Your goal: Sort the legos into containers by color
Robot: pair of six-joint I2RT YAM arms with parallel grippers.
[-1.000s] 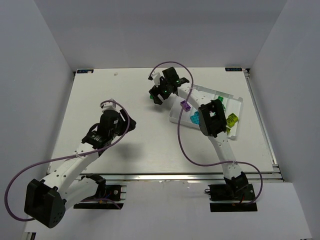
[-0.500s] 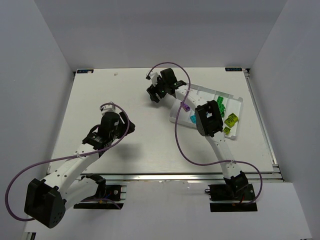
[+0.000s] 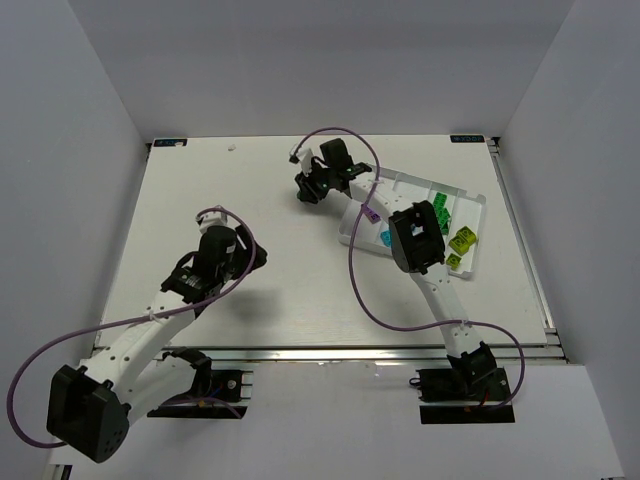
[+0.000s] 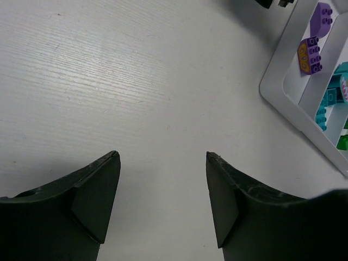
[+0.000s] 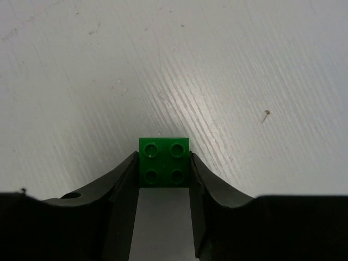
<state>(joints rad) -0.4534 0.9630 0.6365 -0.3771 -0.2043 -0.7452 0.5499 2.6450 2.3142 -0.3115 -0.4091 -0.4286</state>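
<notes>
**One green brick gripped beside the tray**

The right gripper (image 5: 163,155) is closed narrowly on the sides of one green four-stud brick (image 5: 164,163). It holds the brick over the table (image 3: 250,200), just outside the left end of the tray (image 3: 472,199). The left gripper (image 4: 161,157) hangs spread wide with nothing between its fingers.

Two purple bricks (image 4: 321,13) lie in the tray's left compartment, and one bears a yellowish print too small to read. The teal bricks (image 4: 329,103) are cut off at the edge of the left wrist view. From above, the right arm hides part of them. Green bricks (image 3: 440,206) and yellow-green bricks (image 3: 463,240) lie toward the right end, too small to count.
</notes>
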